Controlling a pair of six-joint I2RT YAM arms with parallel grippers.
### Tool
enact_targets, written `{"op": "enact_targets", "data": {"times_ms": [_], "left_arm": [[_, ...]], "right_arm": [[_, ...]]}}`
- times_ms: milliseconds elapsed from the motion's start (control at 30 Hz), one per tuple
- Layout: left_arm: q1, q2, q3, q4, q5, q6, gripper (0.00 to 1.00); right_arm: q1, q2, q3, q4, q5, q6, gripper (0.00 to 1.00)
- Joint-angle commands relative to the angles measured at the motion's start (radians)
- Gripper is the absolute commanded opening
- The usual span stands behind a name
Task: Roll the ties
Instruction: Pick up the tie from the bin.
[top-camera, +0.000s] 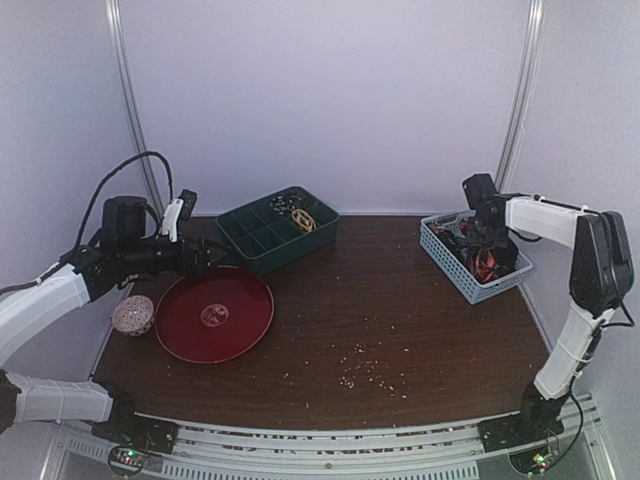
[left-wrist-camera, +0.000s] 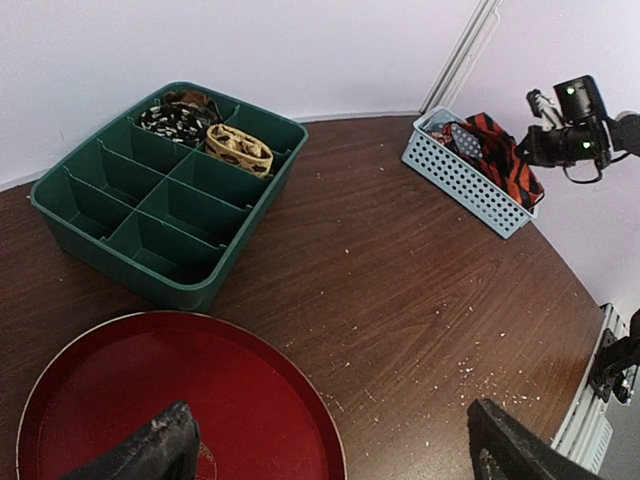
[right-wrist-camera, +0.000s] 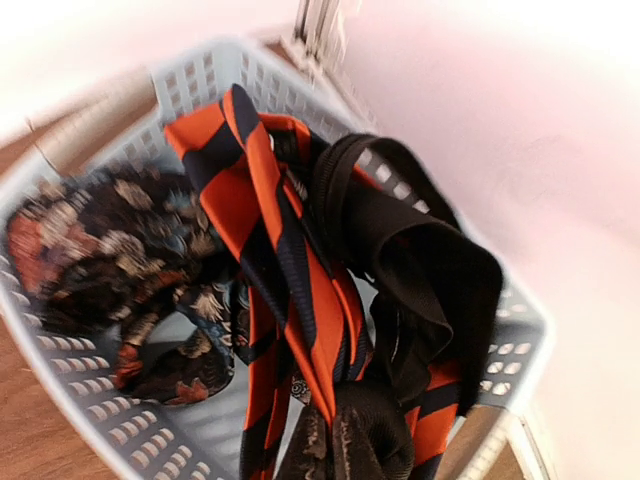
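Dark wood tabletop (top-camera: 400, 300) fills the overhead view, and everything else is set on it. A round red tray (top-camera: 250, 320) lies at about 8 o'clock. Just behind it, at 11 o'clock, a green divided bin (left-wrist-camera: 120, 225) is placed at an angle. A pale blue perforated basket (top-camera: 455, 275) is set at 2 o'clock, near the right edge.

The left gripper (left-wrist-camera: 330, 440) is held low over the far rim of the red tray. Its fingers are spread wide apart and nothing is held between them. The right gripper (right-wrist-camera: 340, 440) is lowered into the basket. Its dark fingers appear to be pressed together on the striped tie (right-wrist-camera: 290, 270), though this view is blurred.

That orange-red and black tie is draped up the middle of the basket, from 11 o'clock down to 6 o'clock in the right wrist view. A black fabric band (right-wrist-camera: 440, 280) is looped against it at 3 o'clock. A dark floral tie (right-wrist-camera: 90, 250) is bunched on the basket floor at 9 o'clock.

Rolled ties are seen in the bin's far compartments: a tan coil (left-wrist-camera: 238, 148) and, beside it, a black-and-white coil (left-wrist-camera: 172, 122).

A speckled pinkish ball (top-camera: 132, 315) rests just left of the red tray. Pale crumbs (top-camera: 360, 375) are scattered at 6 o'clock.
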Motion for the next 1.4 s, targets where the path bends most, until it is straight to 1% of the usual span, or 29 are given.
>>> {"op": "enact_targets", "data": {"times_ms": [0, 67, 100, 167, 300, 333, 367, 400, 433, 467, 500, 600, 700, 733, 767, 800, 833, 933, 1033, 1133, 1233, 1300, 1367], "left_arm": [[0.006, -0.018, 0.001, 0.022, -0.013, -0.007, 0.94], [0.007, -0.019, 0.002, 0.023, -0.012, -0.012, 0.94], [0.007, -0.020, 0.002, 0.022, -0.010, -0.013, 0.95], [0.006, -0.023, 0.002, 0.025, -0.004, -0.018, 0.94], [0.007, -0.037, 0.002, 0.024, -0.001, -0.026, 0.95], [0.007, -0.042, 0.001, 0.025, -0.002, -0.027, 0.95], [0.006, -0.047, -0.002, 0.024, -0.002, -0.028, 0.95], [0.006, -0.051, -0.003, 0.025, -0.002, -0.028, 0.95], [0.006, -0.054, -0.004, 0.025, -0.003, -0.029, 0.95], [0.007, -0.056, -0.005, 0.024, -0.003, -0.033, 0.95], [0.007, -0.058, -0.007, 0.024, -0.004, -0.037, 0.95], [0.007, -0.064, -0.017, 0.031, 0.001, -0.053, 0.95], [0.006, -0.072, -0.029, 0.039, 0.001, -0.071, 0.95], [0.007, -0.073, -0.031, 0.040, 0.002, -0.075, 0.95], [0.007, -0.076, -0.032, 0.040, 0.002, -0.078, 0.95], [0.007, -0.079, -0.036, 0.041, -0.001, -0.080, 0.95], [0.007, -0.080, -0.039, 0.043, -0.005, -0.081, 0.95], [0.008, -0.082, -0.042, 0.042, -0.012, -0.085, 0.95], [0.007, -0.079, -0.052, 0.044, -0.014, -0.086, 0.95], [0.007, -0.066, -0.059, 0.045, -0.023, -0.086, 0.95], [0.006, -0.054, -0.066, 0.045, -0.016, -0.087, 0.95], [0.007, -0.050, -0.068, 0.047, -0.014, -0.089, 0.95], [0.006, -0.047, -0.072, 0.052, -0.012, -0.090, 0.95]], "right_arm": [[0.009, -0.129, -0.044, 0.010, 0.070, 0.017, 0.01], [0.009, -0.162, -0.066, 0.052, 0.055, -0.002, 0.06], [0.009, -0.177, -0.091, 0.086, 0.043, -0.020, 0.05], [0.008, -0.194, -0.121, 0.123, 0.021, -0.036, 0.00], [0.009, -0.193, -0.130, 0.120, -0.022, -0.037, 0.00], [0.009, -0.195, -0.133, 0.124, -0.025, -0.037, 0.01], [0.009, -0.198, -0.134, 0.131, -0.026, -0.035, 0.09], [0.008, -0.200, -0.138, 0.147, -0.035, -0.037, 0.12], [0.008, -0.202, -0.142, 0.173, -0.050, -0.053, 0.11], [0.008, -0.200, -0.139, 0.189, -0.065, -0.062, 0.07], [0.008, -0.195, -0.130, 0.198, -0.081, -0.066, 0.00], [0.006, -0.181, -0.117, 0.227, -0.128, -0.067, 0.00], [0.006, -0.187, -0.139, 0.254, -0.138, -0.045, 0.00], [0.005, -0.185, -0.140, 0.238, -0.136, -0.033, 0.00], [0.003, -0.178, -0.132, 0.198, -0.133, -0.018, 0.03], [0.003, -0.167, -0.121, 0.149, -0.123, 0.003, 0.10], [0.003, -0.159, -0.115, 0.099, -0.113, 0.021, 0.16], [-0.005, -0.151, -0.137, 0.046, -0.163, 0.008, 0.28], [-0.019, -0.145, -0.158, 0.017, -0.207, 0.004, 0.36], [-0.026, -0.161, -0.185, 0.018, -0.302, -0.016, 0.43], [-0.029, -0.170, -0.210, 0.044, -0.397, -0.054, 0.54], [-0.032, -0.143, -0.191, 0.013, -0.404, -0.067, 0.57], [-0.034, -0.118, -0.177, 0.005, -0.402, -0.081, 0.58]]}}
